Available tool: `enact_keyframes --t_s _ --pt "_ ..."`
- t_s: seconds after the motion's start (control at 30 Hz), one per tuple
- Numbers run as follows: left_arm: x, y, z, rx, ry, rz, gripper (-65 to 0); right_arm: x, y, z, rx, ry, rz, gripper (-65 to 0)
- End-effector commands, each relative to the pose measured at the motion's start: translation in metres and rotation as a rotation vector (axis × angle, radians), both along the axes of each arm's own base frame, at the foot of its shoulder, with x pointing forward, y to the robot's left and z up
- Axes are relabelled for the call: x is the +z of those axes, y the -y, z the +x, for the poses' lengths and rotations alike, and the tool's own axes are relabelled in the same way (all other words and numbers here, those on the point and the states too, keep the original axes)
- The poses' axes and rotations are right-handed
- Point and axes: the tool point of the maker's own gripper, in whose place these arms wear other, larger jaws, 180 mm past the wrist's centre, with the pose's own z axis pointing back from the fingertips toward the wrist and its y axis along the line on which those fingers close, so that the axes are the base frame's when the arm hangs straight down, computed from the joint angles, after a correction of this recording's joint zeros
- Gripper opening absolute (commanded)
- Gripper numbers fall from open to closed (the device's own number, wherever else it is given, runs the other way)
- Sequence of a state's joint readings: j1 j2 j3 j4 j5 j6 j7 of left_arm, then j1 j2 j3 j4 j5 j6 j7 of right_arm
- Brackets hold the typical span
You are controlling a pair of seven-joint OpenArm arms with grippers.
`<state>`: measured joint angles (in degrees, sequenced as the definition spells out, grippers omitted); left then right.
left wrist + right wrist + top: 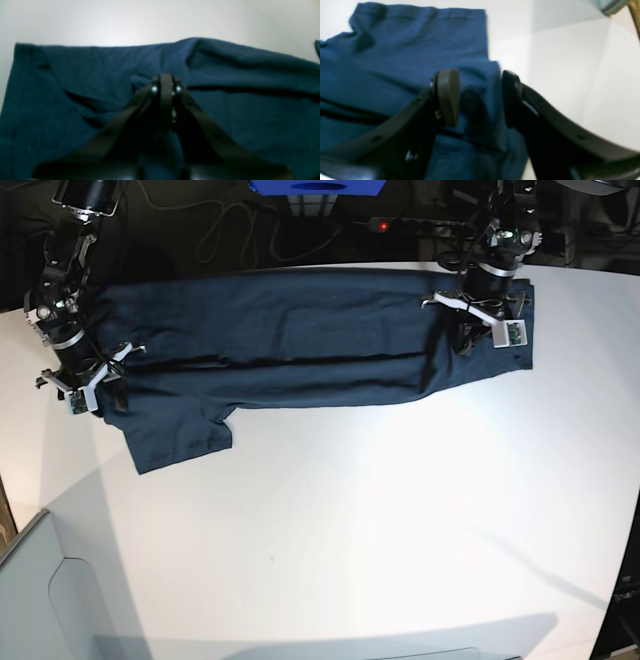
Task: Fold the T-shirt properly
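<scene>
The dark navy T-shirt [300, 340] lies stretched across the far part of the white table [350, 530], folded lengthwise, with one sleeve [180, 435] sticking out toward the near side. My left gripper [165, 80] [468, 338] is at the shirt's right end, shut, and creases in the cloth [75, 75] run into its closed tips. At the left end, my right gripper [480, 97] [108, 385] stands open. An edge of the shirt [420, 45] lies in the gap between its fingers [448, 95].
Behind the table's far edge are a power strip with a red light [380, 225], cables and a blue box [320, 185]. A grey panel [40, 580] stands at the near left corner.
</scene>
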<state>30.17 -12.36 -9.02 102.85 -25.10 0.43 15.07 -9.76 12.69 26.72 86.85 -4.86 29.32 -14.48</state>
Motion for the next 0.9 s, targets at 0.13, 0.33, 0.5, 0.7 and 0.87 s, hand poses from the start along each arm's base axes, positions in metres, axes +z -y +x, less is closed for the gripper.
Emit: enact_keyframes --t_s 0.13,0.33,0.5,0.7,0.87 --pt "0.007 -0.001 0.0 -0.024 -0.028 0.014 -53.9 0.017 0.002 0.008 0.021 0.057 -0.005 -39.0" --pt "0.047 -0.004 0.005 -0.023 0.056 0.041 -38.5 0.017 0.002 0.008 0.02 0.057 -0.006 -39.0" --pt "0.061 -0.025 0.013 0.057 0.103 0.057 -38.3 0.017 0.002 0.008 0.02 0.057 -0.006 -39.0" --pt "0.036 -0.039 0.017 0.116 0.056 0.038 -38.3 0.017 0.001 0.008 0.023 0.057 -0.005 -39.0" --pt "0.01 -0.029 0.017 0.107 -0.001 0.004 -38.5 0.017 0.001 0.008 0.024 0.056 -0.005 -39.0"
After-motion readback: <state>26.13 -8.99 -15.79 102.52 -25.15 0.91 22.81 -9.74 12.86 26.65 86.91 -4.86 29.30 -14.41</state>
